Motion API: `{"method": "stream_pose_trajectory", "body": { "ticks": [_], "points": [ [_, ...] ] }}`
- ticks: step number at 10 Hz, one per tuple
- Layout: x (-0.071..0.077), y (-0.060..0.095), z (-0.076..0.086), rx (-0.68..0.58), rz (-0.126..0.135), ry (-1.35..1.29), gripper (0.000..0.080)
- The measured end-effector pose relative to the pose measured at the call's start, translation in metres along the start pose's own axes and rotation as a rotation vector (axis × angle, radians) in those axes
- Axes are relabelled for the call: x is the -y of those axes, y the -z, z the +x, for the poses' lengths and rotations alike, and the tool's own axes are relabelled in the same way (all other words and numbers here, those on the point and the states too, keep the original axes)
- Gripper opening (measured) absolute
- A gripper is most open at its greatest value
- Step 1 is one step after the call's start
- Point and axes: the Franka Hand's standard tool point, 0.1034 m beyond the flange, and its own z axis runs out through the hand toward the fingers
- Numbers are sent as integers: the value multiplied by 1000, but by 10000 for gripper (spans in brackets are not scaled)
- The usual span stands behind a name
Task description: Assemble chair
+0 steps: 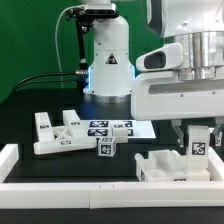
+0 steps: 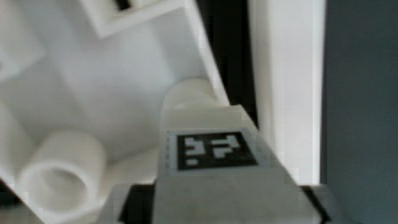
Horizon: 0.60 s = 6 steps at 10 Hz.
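While tool (image 1: 197,138) grips tagged bar (image 1: 197,147), notched panel (image 1: 162,166) sits just beneath.

A tagged white block (image 2: 214,150) fronts a panel (image 2: 89,90) bearing a peg (image 2: 59,185).

Pincer (image 1: 196,135) fingertips hidden behind a tagged piece (image 1: 197,146) — perhaps gripping; wrist view blurred.

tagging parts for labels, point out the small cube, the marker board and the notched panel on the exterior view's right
small cube (image 1: 105,147), exterior view, on its tagged front face
marker board (image 1: 128,128), exterior view, on its printed top
notched panel (image 1: 165,167), exterior view, on its flat upper surface
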Motion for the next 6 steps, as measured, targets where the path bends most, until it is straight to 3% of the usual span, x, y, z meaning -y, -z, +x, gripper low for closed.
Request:
{"method": "stream_pose_trajectory", "body": {
  "ticks": [2,4,6],
  "points": [
    [10,-1,5,2,17,-334,284],
    [7,-3,5,1,52,-736,284],
    [7,-3,5,4,59,-818,284]
  ]
}}
